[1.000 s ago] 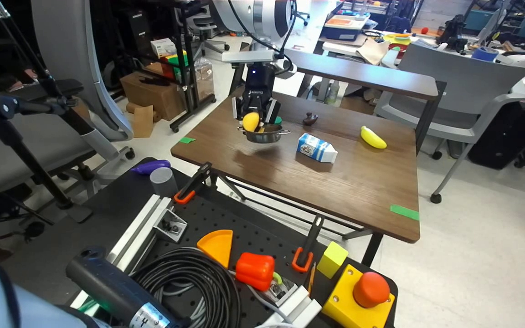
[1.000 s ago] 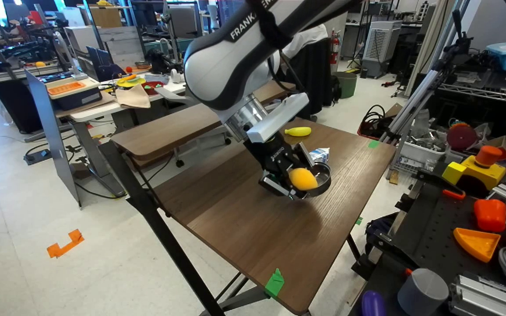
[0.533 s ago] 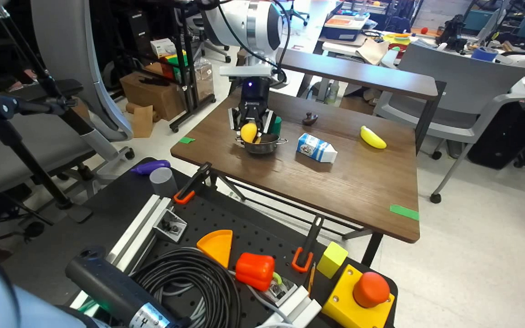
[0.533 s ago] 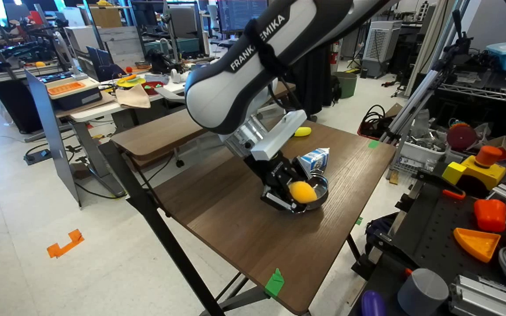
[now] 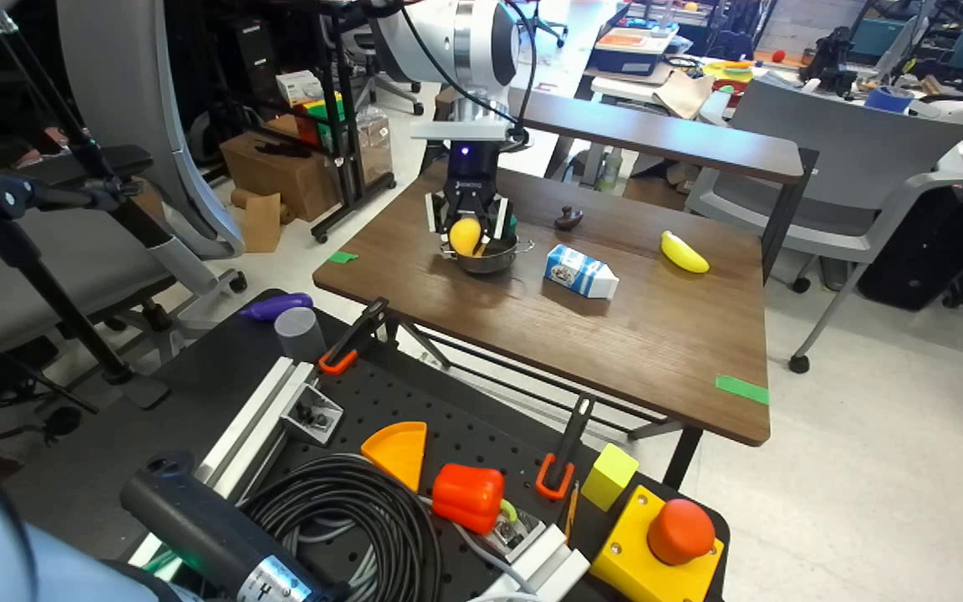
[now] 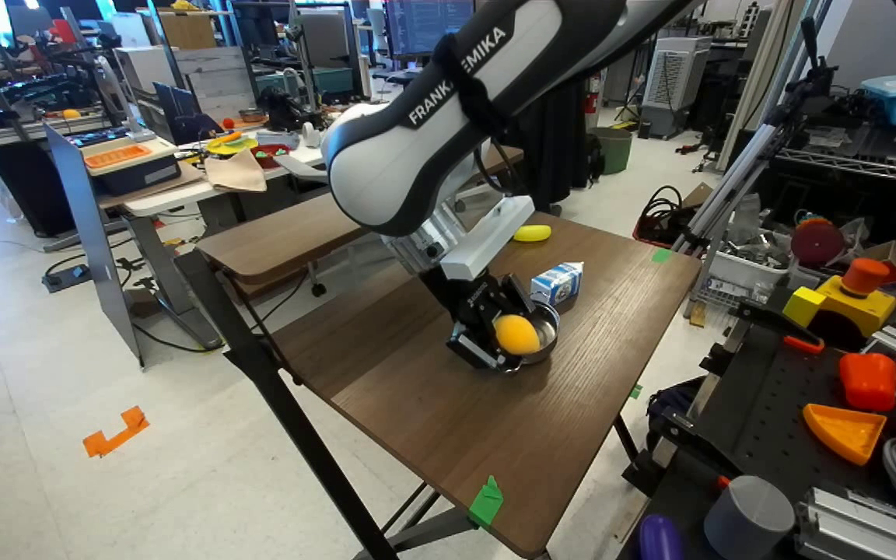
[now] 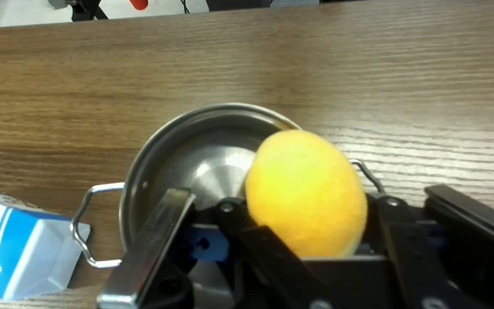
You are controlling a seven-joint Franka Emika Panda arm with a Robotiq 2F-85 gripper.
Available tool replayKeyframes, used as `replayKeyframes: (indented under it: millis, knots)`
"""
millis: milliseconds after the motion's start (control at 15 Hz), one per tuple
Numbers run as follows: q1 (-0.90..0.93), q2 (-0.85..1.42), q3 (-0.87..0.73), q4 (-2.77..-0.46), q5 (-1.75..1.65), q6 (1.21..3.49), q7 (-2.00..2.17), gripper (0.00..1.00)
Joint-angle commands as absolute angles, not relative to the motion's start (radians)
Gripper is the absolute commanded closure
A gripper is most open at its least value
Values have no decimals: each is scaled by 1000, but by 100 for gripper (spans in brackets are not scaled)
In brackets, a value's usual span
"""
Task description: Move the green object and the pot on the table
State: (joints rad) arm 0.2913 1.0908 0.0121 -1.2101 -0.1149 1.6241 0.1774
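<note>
The pot is a small silver metal pot with wire handles point(image 5: 494, 262); it also shows in an exterior view point(image 6: 552, 323) and the wrist view point(image 7: 178, 159). My gripper point(image 5: 475, 234) seems shut on the pot's rim or wall; its fingertips are hidden behind a round yellow-orange ball point(image 5: 465, 237). The ball point(image 7: 305, 193) sits between my fingers, over one side of the pot. The pot is low over the brown table point(image 5: 640, 334); whether it touches is unclear. The green object point(image 5: 512, 224) is mostly hidden behind my gripper and is out of the wrist view.
A blue-and-white milk carton point(image 5: 580, 272) lies beside the pot, near its handle in the wrist view point(image 7: 28, 244). A small dark brown object point(image 5: 568, 219) and a yellow banana point(image 5: 684, 252) lie farther off. A raised shelf point(image 5: 665, 134) runs along the table's back.
My gripper has come down toward the table with the pot and ball, then shifted slightly sideways and back. The carton and banana have not moved.
</note>
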Motion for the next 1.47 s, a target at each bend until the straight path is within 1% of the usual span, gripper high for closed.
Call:
replayKeyframes:
  millis: [0, 67, 133, 200, 467, 867, 1133, 1400]
  knots:
    - [284, 1086, 22, -1239, -141, 1691, 145, 45]
    - [284, 1078, 22, -1255, -143, 1704, 143, 42]
    - [281, 1066, 25, -1274, -142, 1719, 136, 37]
    - [281, 1058, 26, -1289, -142, 1731, 133, 28]
    - [269, 1013, 29, -1340, -142, 1761, 108, 1]
    - [243, 935, 34, -1398, -138, 1814, 56, 0]
    - [219, 826, 28, -1527, -142, 1920, 44, 0]
    - [189, 740, 25, -1626, -147, 1977, 16, 0]
